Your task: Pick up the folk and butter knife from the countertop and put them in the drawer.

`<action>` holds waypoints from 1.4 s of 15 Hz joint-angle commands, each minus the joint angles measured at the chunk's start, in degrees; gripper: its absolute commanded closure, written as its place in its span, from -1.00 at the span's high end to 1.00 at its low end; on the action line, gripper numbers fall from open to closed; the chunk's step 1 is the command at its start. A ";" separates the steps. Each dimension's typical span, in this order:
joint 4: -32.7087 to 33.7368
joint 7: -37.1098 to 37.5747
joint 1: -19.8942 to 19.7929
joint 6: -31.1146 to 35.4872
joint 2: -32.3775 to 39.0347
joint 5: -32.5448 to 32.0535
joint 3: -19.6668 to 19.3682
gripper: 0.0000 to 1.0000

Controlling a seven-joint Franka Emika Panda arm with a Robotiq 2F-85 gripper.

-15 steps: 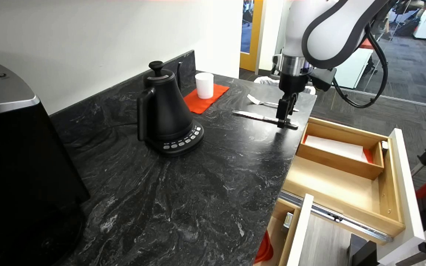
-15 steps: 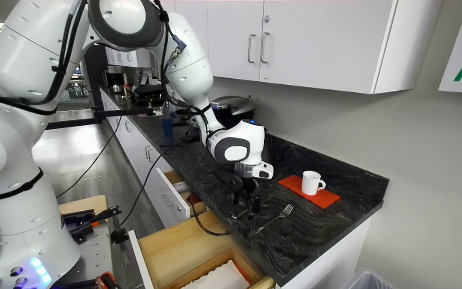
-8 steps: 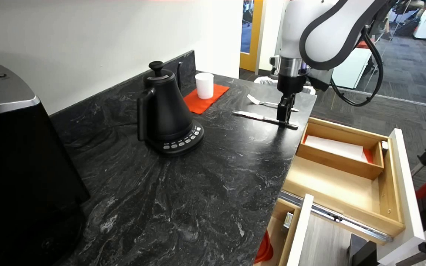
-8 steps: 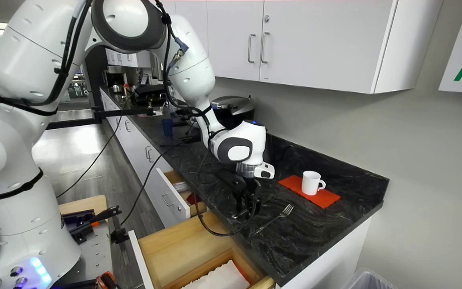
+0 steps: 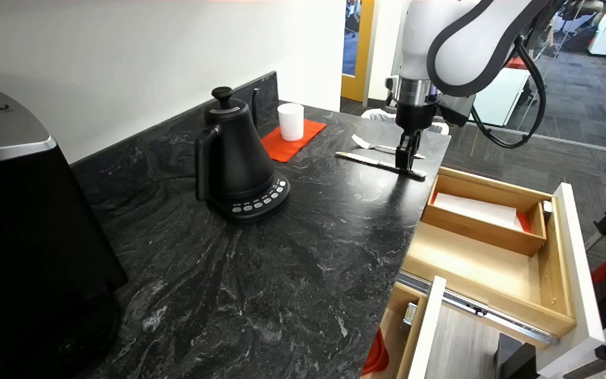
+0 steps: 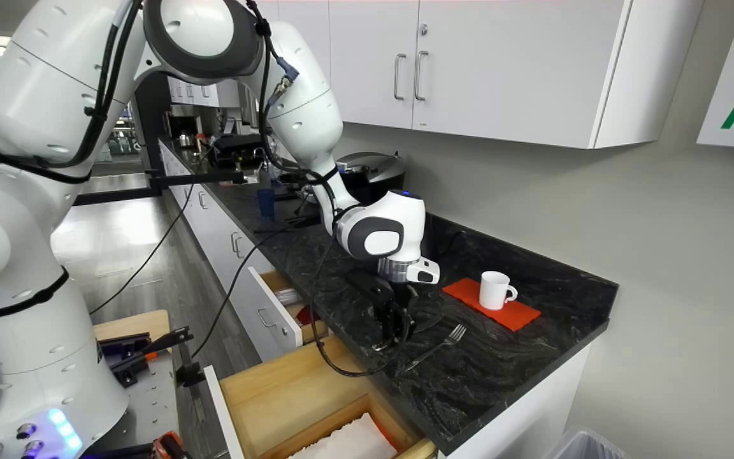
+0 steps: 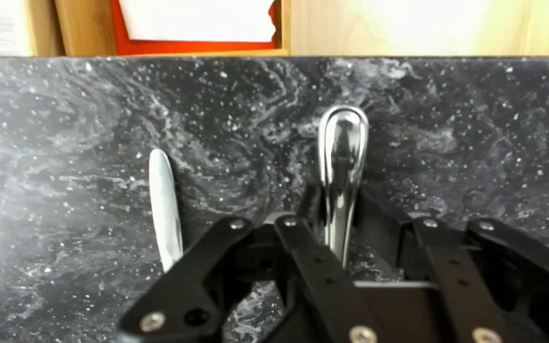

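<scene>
My gripper (image 7: 339, 209) is shut on the silver butter knife (image 7: 343, 136), one finger on each side of its handle, whose rounded end points towards the drawer. In an exterior view the knife (image 5: 358, 158) lies at, or only just above, the dark countertop (image 5: 282, 295); I cannot tell which. Beside it the fork (image 5: 362, 141) rests on the countertop, apart from the gripper; in the wrist view just the fork's handle (image 7: 162, 205) shows. The wooden drawer (image 5: 482, 258) stands pulled out below the counter edge, with white paper in one compartment. The arm mostly hides the knife in an exterior view.
A black kettle (image 5: 237, 152) stands along the wall. A white mug (image 6: 493, 290) sits on a red napkin (image 6: 523, 315) past the fork. A neighbouring drawer (image 5: 424, 337) is also partly out. A white cabinet (image 6: 501, 64) hangs above the counter.
The gripper's fingers have come together around the knife handle. The knife has shifted slightly towards the fork and the drawer-side edge, along with the gripper. The fork has stayed put.
</scene>
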 commanded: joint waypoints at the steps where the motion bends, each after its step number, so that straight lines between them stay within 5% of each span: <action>1: -4.11 3.49 -0.49 -1.32 -5.66 1.14 -0.87 -0.81; 9: -19.68 9.01 -1.76 -2.16 -25.70 3.36 -5.86 -0.81; 16: -31.04 0.61 -5.94 -15.03 -40.65 1.03 -9.72 -0.81; 21: -34.48 -2.59 -8.09 -22.79 -41.72 -4.32 -11.77 -0.81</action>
